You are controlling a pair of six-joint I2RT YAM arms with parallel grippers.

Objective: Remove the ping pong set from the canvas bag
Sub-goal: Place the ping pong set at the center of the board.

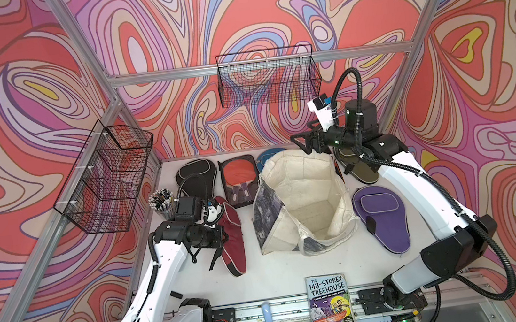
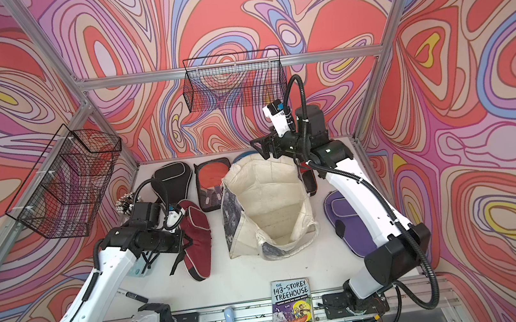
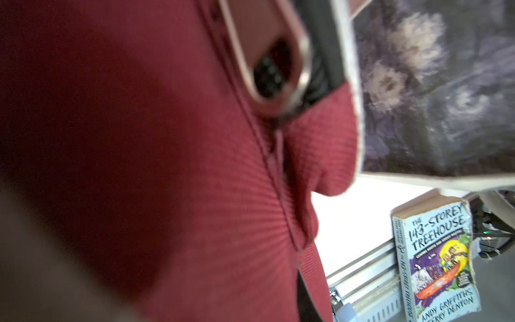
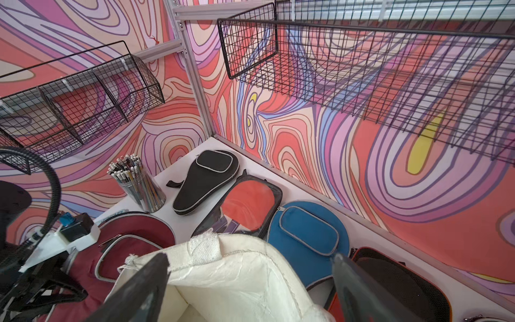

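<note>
Top views: the bag [image 1: 298, 177] is standing open at mid-table [image 1: 280, 272], mouth up, with its cream lining showing. Outside it, the black case [image 1: 196, 172], the pack [image 1: 238, 177] and the blue case [image 1: 266, 155] are lying along the back wall. The olive case [image 1: 359, 169] and purple case [image 1: 382, 216] are lying on the right-arm side, and the maroon case [image 1: 230, 235] is held up on the left-arm side. The left gripper [image 1: 223, 239] is holding the maroon case, which is hanging tilted in the air. Its jaws are appearing nearly closed on the case. The right gripper [image 1: 302, 145] is hovering over the bag's far rim, jaws spread wide, holding nothing. The book [image 1: 332, 310] is lying at the front edge, well apart from the bag.

Left wrist view: the maroon case [image 3: 195, 167] is filling most of the frame, close and blurred, so the fingers cannot be told apart from it. The bag's printed panel [image 3: 432, 97] is sitting just beside it, with the book [image 3: 440, 264] beyond.

Right wrist view: the two fingers [image 4: 139, 290] are standing far apart. The bag rim [image 4: 223, 251] is lying below and between them, untouched. Beyond the rim are lying the blue case [image 4: 306, 237], the pack [image 4: 248, 206], the black case [image 4: 206, 178] and the pencil cup [image 4: 142, 186]. A second pack [image 4: 390, 278] is lying beside the blue case. The left gripper [image 4: 50, 290] is holding the maroon case [image 4: 133, 231].
</note>
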